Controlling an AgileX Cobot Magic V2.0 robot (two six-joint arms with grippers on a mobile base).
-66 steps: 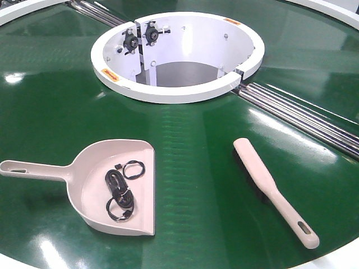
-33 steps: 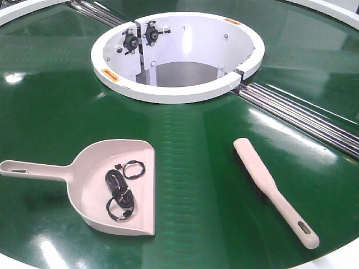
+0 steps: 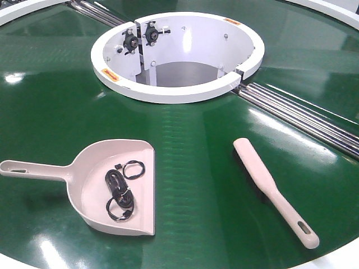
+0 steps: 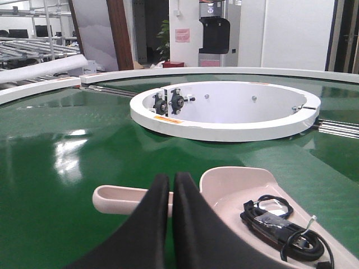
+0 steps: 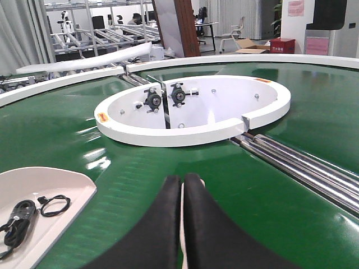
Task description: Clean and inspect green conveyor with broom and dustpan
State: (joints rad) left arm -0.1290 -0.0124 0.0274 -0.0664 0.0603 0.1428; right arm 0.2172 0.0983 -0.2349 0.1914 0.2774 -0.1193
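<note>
The green conveyor (image 3: 190,140) fills the front view. On it at the front left lies the dustpan (image 3: 92,162), handle pointing left, with coiled black cables (image 3: 119,193) inside. The broom (image 3: 269,188) lies flat at the front right, handle toward the near edge. Neither gripper shows in the front view. In the left wrist view my left gripper (image 4: 171,179) is shut and empty, above the dustpan's handle (image 4: 120,199). In the right wrist view my right gripper (image 5: 182,178) is shut, holding nothing. A pale sliver of the broom (image 5: 182,202) shows below, between its fingers.
A white ring-shaped hub (image 3: 179,92) with an open middle sits behind both tools. Chrome roller rods (image 3: 303,115) run from it toward the right edge. The belt's white outer rim passes close in front of the broom's handle end.
</note>
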